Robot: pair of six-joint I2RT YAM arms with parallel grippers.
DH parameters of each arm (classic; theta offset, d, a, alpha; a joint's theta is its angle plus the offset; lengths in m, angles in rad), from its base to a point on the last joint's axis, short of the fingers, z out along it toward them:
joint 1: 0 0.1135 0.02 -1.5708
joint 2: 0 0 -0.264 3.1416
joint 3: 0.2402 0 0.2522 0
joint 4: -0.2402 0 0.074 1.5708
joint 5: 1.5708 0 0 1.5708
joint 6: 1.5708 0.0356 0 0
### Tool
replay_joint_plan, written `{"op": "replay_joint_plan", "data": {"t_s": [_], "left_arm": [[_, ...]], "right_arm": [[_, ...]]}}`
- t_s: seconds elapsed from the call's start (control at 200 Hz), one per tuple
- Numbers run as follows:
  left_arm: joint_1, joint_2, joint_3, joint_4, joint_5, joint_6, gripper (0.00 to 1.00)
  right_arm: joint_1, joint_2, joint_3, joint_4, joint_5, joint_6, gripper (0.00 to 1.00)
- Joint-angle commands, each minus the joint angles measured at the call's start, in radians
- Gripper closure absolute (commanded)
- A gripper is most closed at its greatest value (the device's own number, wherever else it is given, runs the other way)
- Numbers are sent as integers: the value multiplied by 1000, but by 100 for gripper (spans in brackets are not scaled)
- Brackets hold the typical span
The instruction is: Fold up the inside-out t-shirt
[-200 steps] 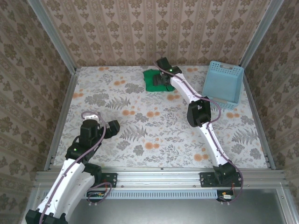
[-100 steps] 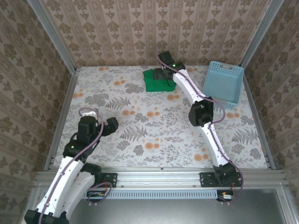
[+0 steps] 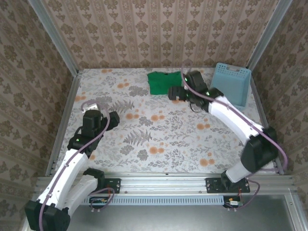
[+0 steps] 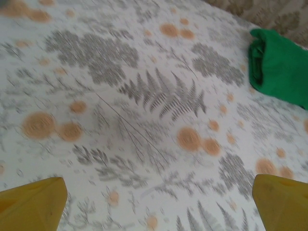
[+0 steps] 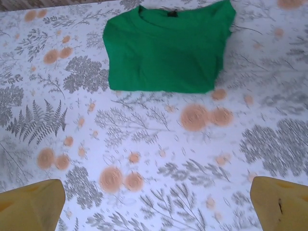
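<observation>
Bright green cloth t-shirt (image 4: 281,67), folded, cut off at the left wrist view's edge.
Right arm reaches near it; left claw (image 4: 154,204) and right claw (image 5: 156,204) both spread wide.

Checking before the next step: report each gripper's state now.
Left gripper: open, holding nothing.
Right gripper: open, holding nothing; the green t-shirt lies apart, ahead of it.

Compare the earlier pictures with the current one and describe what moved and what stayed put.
The right fingers, which were over the green t-shirt, have drawn back off it toward the near right and stand open, the arm's elbow swinging right. The left fingers shifted slightly farther from the base, open. The t-shirt stayed folded at the far edge; the blue basket did not move.
</observation>
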Motion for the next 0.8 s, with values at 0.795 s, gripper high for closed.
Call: {"op": "replay_joint_plan", "data": {"t_s": [0.795], "left_arm": [[158,487,-293,1025,-72,582,0]], "right_arm": [[-242,-390,-994,981,378,-362,0]]}}
